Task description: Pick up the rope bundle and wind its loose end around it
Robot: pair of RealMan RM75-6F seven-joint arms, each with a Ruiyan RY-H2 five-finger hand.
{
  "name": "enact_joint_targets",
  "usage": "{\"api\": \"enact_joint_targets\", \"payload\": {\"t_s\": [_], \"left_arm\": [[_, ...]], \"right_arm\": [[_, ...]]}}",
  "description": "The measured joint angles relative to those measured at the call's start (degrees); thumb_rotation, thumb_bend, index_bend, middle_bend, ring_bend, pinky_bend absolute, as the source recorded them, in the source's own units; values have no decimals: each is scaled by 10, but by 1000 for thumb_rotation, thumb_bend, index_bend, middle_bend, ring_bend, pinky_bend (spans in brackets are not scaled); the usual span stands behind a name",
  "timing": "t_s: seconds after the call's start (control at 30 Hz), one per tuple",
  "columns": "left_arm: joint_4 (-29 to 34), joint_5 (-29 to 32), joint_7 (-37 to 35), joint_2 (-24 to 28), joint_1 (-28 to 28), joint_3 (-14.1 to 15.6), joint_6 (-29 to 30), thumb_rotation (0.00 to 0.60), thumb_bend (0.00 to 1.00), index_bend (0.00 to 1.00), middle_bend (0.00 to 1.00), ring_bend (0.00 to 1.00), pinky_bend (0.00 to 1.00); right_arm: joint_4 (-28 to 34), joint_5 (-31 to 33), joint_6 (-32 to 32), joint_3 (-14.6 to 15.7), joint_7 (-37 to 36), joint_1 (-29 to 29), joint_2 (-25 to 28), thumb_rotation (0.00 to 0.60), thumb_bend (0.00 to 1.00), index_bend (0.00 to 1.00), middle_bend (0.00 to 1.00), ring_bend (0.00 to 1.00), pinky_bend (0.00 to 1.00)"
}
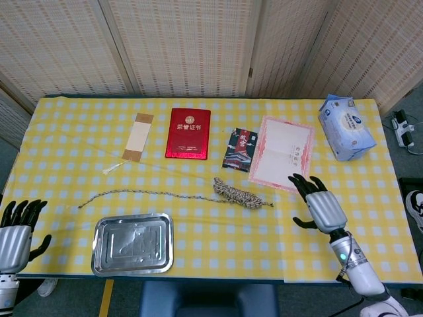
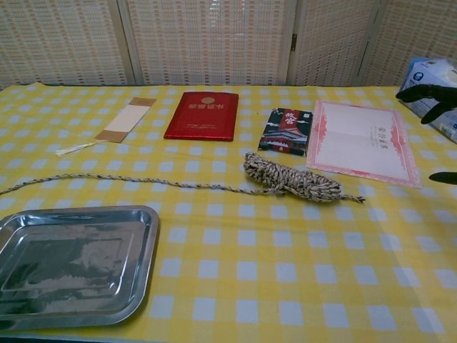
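The rope bundle (image 1: 236, 193) (image 2: 289, 179), a speckled coil, lies on the yellow checked cloth near the table's middle. Its loose end (image 1: 132, 193) (image 2: 107, 179) trails far to the left across the cloth. My right hand (image 1: 318, 203) hovers open to the right of the bundle, fingers spread, holding nothing; only its dark fingertips (image 2: 427, 94) show at the right edge of the chest view. My left hand (image 1: 16, 234) stays at the table's front left corner, open and empty, far from the rope.
A steel tray (image 1: 132, 243) (image 2: 71, 261) sits front left. Behind the rope lie a red booklet (image 1: 188, 133), a paper strip (image 1: 138, 137), a dark packet (image 1: 240, 149) and a pink-bordered certificate (image 1: 283, 153). A tissue pack (image 1: 345, 127) stands at the back right.
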State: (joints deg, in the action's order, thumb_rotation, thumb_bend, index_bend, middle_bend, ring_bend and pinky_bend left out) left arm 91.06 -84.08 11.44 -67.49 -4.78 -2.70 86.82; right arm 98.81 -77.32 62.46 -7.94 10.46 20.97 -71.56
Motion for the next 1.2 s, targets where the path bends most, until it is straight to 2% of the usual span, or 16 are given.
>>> {"api": "enact_joint_targets", "payload": {"t_s": [0.23, 0.47, 0.67, 0.97, 1.2], "left_arm": [[-1, -3, -9, 1, 2, 0, 2, 600, 356, 168, 173, 113, 32], [-10, 5, -18, 2, 4, 0, -4, 600, 356, 168, 173, 112, 33], [-12, 4, -18, -1, 0, 0, -11, 600, 356, 168, 172, 111, 33], [-20, 12, -19, -2, -3, -1, -22, 600, 356, 168, 171, 111, 32], [-25, 16, -22, -4, -4, -1, -29, 600, 356, 168, 171, 111, 32]], "right_arm": [[-13, 73, -53, -22, 67, 64, -78, 589, 244, 58, 96, 198, 88], [-73, 146, -68, -38, 114, 106, -168, 590, 244, 57, 95, 190, 88], [-137, 179, -81, -48, 126, 137, -221, 591, 245, 58, 95, 189, 92], [-230, 214, -113, -60, 134, 186, -276, 592, 245, 58, 104, 200, 117], [-269, 243, -126, -75, 146, 213, -280, 600, 245, 115, 152, 226, 127]]}}
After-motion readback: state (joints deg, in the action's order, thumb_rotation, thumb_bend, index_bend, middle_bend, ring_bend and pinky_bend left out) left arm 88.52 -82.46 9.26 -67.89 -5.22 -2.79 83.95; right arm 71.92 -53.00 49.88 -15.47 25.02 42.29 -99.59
